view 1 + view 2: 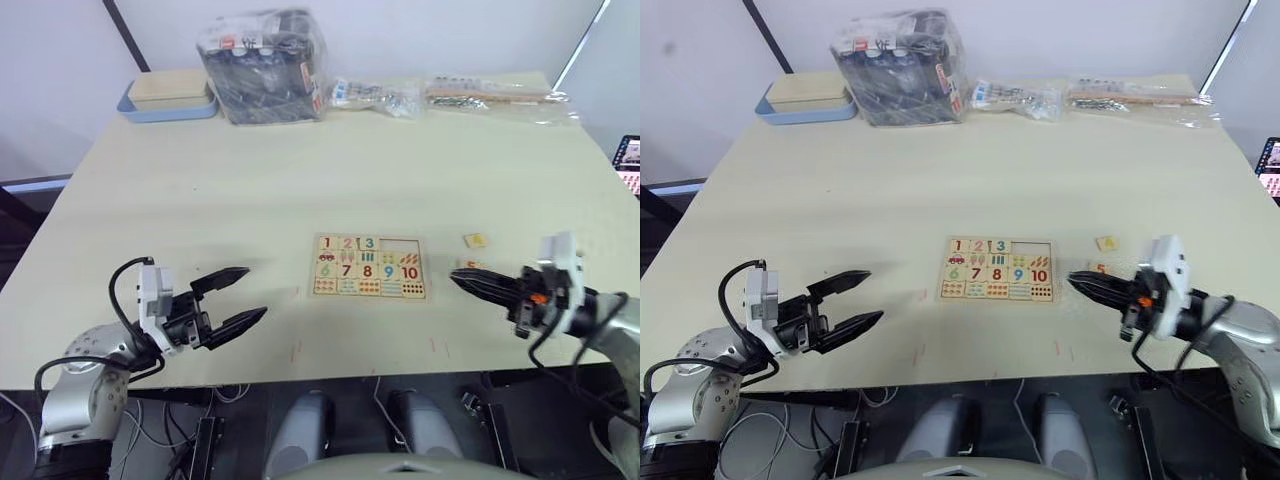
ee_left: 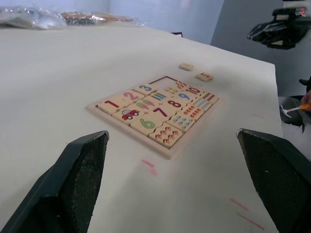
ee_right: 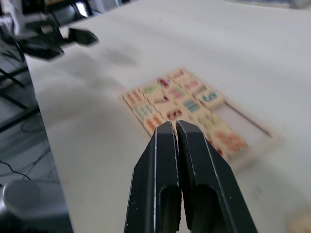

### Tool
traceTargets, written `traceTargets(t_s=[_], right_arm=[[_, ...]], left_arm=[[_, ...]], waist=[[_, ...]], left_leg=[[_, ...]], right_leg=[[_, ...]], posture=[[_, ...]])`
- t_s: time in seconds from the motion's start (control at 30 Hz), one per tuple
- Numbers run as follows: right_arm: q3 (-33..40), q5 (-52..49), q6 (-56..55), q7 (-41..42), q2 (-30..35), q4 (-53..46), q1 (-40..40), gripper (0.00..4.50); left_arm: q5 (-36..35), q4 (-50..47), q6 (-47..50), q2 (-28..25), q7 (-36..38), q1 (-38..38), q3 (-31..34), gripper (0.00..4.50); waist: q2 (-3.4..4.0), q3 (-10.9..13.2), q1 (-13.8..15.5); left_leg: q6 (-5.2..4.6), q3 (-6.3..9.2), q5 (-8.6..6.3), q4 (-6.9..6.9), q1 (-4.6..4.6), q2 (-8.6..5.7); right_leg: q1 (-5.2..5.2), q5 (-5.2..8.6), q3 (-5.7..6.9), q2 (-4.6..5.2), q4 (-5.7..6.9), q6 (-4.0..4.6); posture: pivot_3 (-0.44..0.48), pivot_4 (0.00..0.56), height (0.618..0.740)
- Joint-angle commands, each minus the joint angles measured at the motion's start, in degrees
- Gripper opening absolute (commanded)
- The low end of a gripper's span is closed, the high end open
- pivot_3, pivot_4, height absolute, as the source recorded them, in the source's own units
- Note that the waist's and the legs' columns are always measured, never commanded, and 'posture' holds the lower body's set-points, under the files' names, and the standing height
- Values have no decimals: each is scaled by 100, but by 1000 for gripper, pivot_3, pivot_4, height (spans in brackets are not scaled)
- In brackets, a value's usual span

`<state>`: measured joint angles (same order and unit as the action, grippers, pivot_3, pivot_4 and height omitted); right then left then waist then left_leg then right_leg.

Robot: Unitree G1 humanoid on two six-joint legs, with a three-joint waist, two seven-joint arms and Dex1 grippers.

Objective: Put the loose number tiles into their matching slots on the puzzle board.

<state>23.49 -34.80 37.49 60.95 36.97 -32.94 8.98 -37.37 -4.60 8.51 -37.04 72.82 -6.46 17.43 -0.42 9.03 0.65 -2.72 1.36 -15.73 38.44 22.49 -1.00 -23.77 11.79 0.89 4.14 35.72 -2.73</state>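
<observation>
Left tool (image 1: 238,296): fingers spread wide, gripping nothing, hovering low over the bench (image 1: 250,190) near its front edge.
Right tool (image 1: 1077,281): fingers pressed together, nothing between them, tips pointing toward the left tool.
Puzzle board (image 1: 370,267): flat on the bench between the two tools, nearer the right tool's tips and well apart from the left tool's; tiles 1, 2 and 3 seated in its top row; slots (image 1: 403,245) at the end of that row nearest the right tool stand open; rows 6 to 10 and the counting pictures filled.
Loose number tiles: one (image 1: 476,240) lying on the bench just beyond the right tool, apart from the board; a second (image 1: 1099,268) with an orange mark lying just beside the right tool's fingers, digit not legible from the head views; the left wrist view shows both close together beyond the board's far corner.
Far edge of the bench, well apart from both tools: blue-and-beige tray (image 1: 168,97); clear bag of dark items (image 1: 265,66); two smaller clear packets (image 1: 375,96).
</observation>
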Motion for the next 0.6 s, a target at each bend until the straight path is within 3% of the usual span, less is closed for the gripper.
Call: traceTargets(t_s=[0.03,0.23,0.6], right_arm=[[590,-53,-416,98,146,-27,464,1403],[1450,46,-1049,399,345,538,1391,4398],[1706,-200,-1207,233,425,532,1737,4462]], left_arm=[[-44,33,8,-107,115,15,52,4500],[-18,73,61,-187,207,10,35,4500],[-1,207,69,-296,337,60,49,4500]], waist=[[0,0,3],[-3,0,18],[-7,0,18]], left_leg=[[0,-5,0,0,-3,5],[0,-14,0,7,-11,12],[0,-25,0,5,-18,21]], right_leg=[[1,0,-4,-5,0,0],[9,5,-9,-10,0,-8],[9,12,-19,-10,1,-18]], posture=[[0,150,740],[0,150,740],[0,150,740]])
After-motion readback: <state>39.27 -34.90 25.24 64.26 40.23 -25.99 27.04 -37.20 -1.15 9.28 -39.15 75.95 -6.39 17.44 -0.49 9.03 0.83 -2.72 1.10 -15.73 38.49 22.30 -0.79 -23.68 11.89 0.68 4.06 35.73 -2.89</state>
